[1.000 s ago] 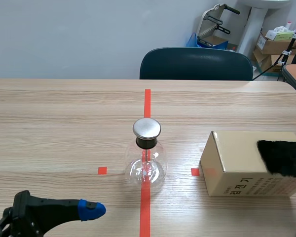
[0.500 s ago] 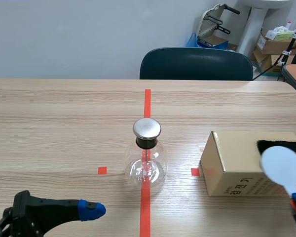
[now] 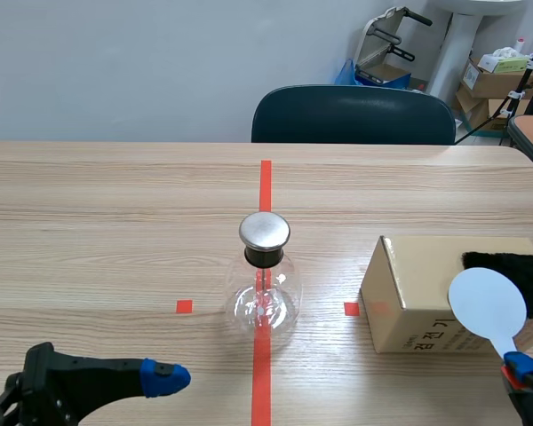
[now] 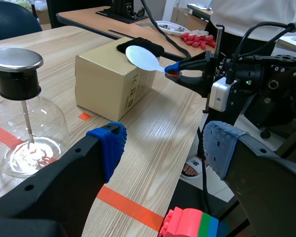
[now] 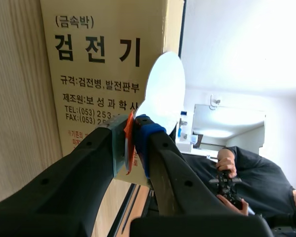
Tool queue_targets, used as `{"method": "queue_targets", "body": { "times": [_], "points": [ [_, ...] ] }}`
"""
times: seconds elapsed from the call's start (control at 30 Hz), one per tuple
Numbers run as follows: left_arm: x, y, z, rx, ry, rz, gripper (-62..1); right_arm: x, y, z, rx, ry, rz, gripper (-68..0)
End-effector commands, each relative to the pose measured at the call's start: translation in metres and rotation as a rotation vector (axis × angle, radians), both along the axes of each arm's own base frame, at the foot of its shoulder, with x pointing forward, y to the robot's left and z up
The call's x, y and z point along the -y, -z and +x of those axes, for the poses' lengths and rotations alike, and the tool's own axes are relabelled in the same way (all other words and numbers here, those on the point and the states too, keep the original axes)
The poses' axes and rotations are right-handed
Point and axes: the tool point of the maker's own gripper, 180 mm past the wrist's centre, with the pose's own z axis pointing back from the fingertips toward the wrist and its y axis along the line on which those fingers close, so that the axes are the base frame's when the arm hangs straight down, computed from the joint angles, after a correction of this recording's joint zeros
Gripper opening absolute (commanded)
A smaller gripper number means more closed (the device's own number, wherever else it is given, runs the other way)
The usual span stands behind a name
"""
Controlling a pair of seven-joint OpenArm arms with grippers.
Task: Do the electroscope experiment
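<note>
At the lower right of the scene view, my right gripper (image 3: 518, 364) is clamped on the handle of the white paddle (image 3: 487, 303). Over the last second that paddle has come off the black fur pad (image 3: 515, 277) at the far right edge and slid left and a touch lower, so its disc now stands in front of the cardboard box (image 3: 417, 297). I read that as one stroke of the rubbing, the carry toward the electroscope (image 3: 264, 288) not yet being under way. The flask sits at centre frame on the red tape line with its metal cap (image 3: 265, 231) bare, well apart from the paddle. Next, I judge, the disc has to travel back right onto the black fur pad.

My left gripper (image 3: 164, 378) has not moved from the lower left. The left wrist view shows its fingers spread wide with nothing between them.

The box's side reads 검전기 in large black letters, clearest in the right wrist view just ahead of the closed fingers. Smaller lines under it start 규격 and 제조원, followed by TEL and FAX lines that I leave uncopied. The red small print below is too fine to read.
</note>
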Motion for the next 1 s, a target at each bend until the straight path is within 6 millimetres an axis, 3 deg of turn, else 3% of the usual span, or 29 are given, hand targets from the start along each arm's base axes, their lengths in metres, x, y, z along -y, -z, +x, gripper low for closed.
{"method": "queue_targets", "body": {
  "times": [0.0, 0.13, 0.2, 0.27, 0.43, 0.5, 0.57, 0.73, 0.8, 0.87, 0.97],
  "points": [
    [0.004, -0.006, -0.002, -0.004, 0.005, -0.03, -24.7, 0.015, -0.008, 0.002, 0.043, 0.063, -0.031, -65.6],
    [0.004, -0.006, -0.002, -0.004, 0.005, -0.03, -24.7, 0.054, -0.01, 0.006, 0.053, 0.278, -0.071, -65.6],
    [0.004, -0.006, -0.002, -0.004, 0.005, -0.03, -24.7, 0.061, -0.01, 0.006, 0.056, 0.316, -0.078, -65.5],
    [0.004, -0.006, -0.002, -0.004, 0.005, -0.029, -24.7, 0.054, -0.01, 0.007, 0.056, 0.281, -0.074, -65.6],
    [0.004, -0.006, -0.002, -0.004, 0.005, -0.029, -24.7, 0.006, -0.008, -0.001, 0.038, 0.015, -0.022, -65.6],
    [0.004, -0.006, -0.002, -0.004, 0.005, -0.029, -24.7, -0.005, -0.008, -0.005, 0.034, -0.046, -0.01, -65.6],
    [0.004, -0.006, -0.002, -0.004, 0.005, -0.029, -24.7, -0.001, -0.008, -0.003, 0.036, -0.021, -0.012, -65.6],
    [0.004, -0.006, -0.002, -0.004, 0.004, -0.029, -24.7, 0.05, -0.009, 0.006, 0.054, 0.276, -0.061, -65.6],
    [0.004, -0.006, -0.002, -0.004, 0.004, -0.029, -24.7, 0.06, -0.01, 0.006, 0.058, 0.323, -0.073, -65.6],
    [0.004, -0.006, -0.002, -0.004, 0.004, -0.029, -24.7, 0.055, -0.009, 0.006, 0.056, 0.296, -0.074, -65.6],
    [0.004, -0.006, -0.002, -0.004, 0.004, -0.029, -24.7, 0.028, -0.007, 0.003, 0.043, 0.143, -0.058, -65.5]
  ]
}}
